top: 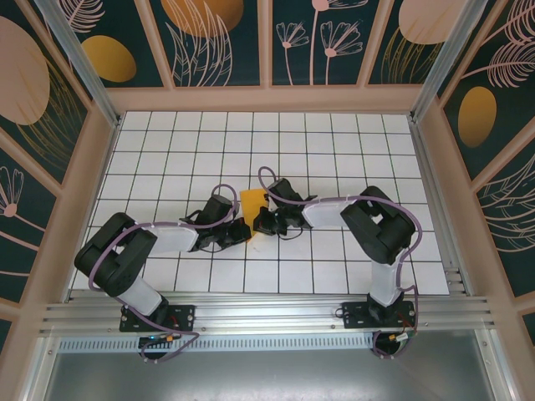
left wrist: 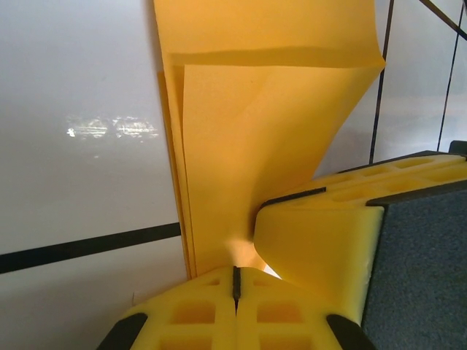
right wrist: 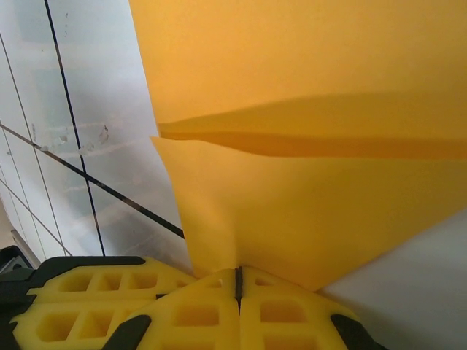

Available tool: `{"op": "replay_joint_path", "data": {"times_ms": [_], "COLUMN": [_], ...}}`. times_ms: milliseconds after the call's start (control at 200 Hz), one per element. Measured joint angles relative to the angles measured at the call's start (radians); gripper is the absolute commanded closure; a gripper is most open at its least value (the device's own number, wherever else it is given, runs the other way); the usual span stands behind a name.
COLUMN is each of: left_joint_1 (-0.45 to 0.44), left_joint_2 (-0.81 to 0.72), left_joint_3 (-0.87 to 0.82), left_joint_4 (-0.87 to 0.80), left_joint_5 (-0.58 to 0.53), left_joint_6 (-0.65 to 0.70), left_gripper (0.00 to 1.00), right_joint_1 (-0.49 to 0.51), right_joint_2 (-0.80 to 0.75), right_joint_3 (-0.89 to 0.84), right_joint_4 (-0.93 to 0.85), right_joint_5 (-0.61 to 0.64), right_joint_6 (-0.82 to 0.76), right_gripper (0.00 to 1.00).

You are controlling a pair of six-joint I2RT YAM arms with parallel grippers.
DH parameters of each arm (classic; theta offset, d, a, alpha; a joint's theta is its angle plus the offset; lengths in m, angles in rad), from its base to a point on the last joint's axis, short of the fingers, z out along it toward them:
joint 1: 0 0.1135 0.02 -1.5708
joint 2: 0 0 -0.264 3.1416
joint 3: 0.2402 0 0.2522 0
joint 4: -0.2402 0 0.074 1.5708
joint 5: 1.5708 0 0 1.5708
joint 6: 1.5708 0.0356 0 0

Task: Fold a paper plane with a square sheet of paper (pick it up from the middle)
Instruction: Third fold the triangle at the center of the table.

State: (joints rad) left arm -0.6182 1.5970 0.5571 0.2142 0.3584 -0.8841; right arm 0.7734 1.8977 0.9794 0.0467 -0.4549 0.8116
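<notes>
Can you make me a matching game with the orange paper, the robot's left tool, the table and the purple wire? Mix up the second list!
Things:
1. folded orange-yellow sheet of thin paper
2. left tool with yellow fingers
3. flat white table
4. thin purple cable

What fits:
A. crossed by black grid lines
B. shut on the paper's edge
C. creased into overlapping layers
D. looping above an arm

Pairs: 1-C, 2-B, 3-A, 4-D.
</notes>
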Motion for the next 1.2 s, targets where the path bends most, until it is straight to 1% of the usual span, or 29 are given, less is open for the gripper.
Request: {"op": "replay_joint_path", "data": {"times_ms": [125, 525, 650, 741, 861, 966, 1101, 1201], "left_joint_1": [0.0, 0.0, 0.0, 0.0, 0.0, 0.0, 0.0, 0.0], "left_joint_2": [-0.002, -0.004, -0.005, -0.006, -0.007, -0.011, -0.016, -0.02], "left_joint_3": [-0.009, -0.013, -0.013, -0.013, -0.013, -0.013, -0.008, -0.006], "left_joint_4": [0.015, 0.022, 0.022, 0.021, 0.021, 0.015, -0.002, -0.014], "left_joint_5": [0.0, 0.0, 0.0, -0.001, -0.002, -0.004, -0.008, -0.013], "left_joint_6": [0.008, 0.012, 0.012, 0.012, 0.012, 0.012, 0.012, 0.012], "left_gripper": [1.0, 1.0, 0.99, 0.99, 0.99, 0.99, 0.98, 0.98], "right_joint_1": [-0.023, -0.153, -0.208, -0.228, -0.208, -0.149, -0.068, -0.042], "right_joint_2": [0.003, 0.02, 0.02, 0.001, -0.061, -0.1, -0.086, -0.049], "right_joint_3": [0.014, 0.056, 0.08, 0.088, 0.087, 0.079, 0.055, 0.051], "right_joint_4": [-0.02, -0.067, -0.094, -0.11, -0.123, -0.105, -0.083, -0.073], "right_joint_5": [0.001, 0.009, 0.052, 0.082, 0.096, 0.093, 0.072, 0.053], "right_joint_6": [-0.023, -0.101, -0.138, -0.159, -0.175, -0.17, -0.143, -0.12], "right_gripper": [0.95, 0.95, 0.95, 0.95, 0.95, 0.95, 0.95, 0.96]}}
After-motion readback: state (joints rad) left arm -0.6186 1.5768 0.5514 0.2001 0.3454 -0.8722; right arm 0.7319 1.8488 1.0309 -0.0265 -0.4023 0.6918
